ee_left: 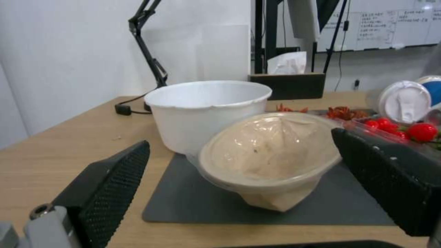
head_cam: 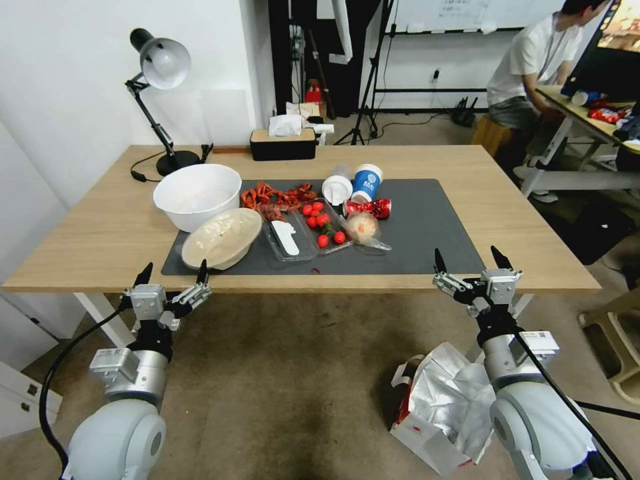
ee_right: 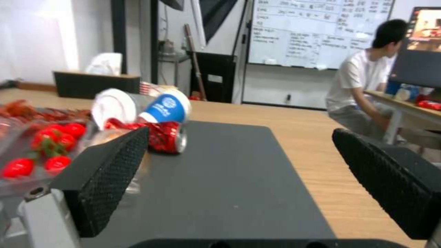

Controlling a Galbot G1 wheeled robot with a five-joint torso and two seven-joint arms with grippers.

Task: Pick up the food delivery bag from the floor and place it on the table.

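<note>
Jaws of both grippers stood wide apart, holding nothing. Left gripper (head_cam: 172, 275) hovered just off the near edge of the table (head_cam: 100, 233), at its left end; right gripper (head_cam: 470, 261) hovered off the same edge further right. Finger pads (ee_left: 112, 181) were black with a fine knurled, diamond-grid texture, set on grey metal brackets.

Ahead of the left gripper, a beige round bowl (ee_left: 268, 160) sealed with wrinkled clear film lay tipped against a white foam bowl (ee_left: 206, 110) with a ragged rim. Both sat at the left end of the dark grey matte mat (head_cam: 427, 227). Ahead of the right gripper the mat lay bare; further in was a crushed red can (ee_right: 165, 137) on its side, a blue paper cup (ee_right: 166, 108) with a round white logo, its print not readable, and a white-lidded cup (ee_right: 115, 106). Clear plastic tray (head_cam: 310, 235) held glossy red tomatoes. The table top was light wood grain on white legs. Black tissue box (head_cam: 283, 143) and black desk lamp (head_cam: 160, 67) stood at the far edge.

Food delivery bag (head_cam: 443, 407) sat on the brown floor, below and near the right arm: boxy white paper, crumpled silver foil lining showing at the open top, red side panel, white handle. No print legible on it.
</note>
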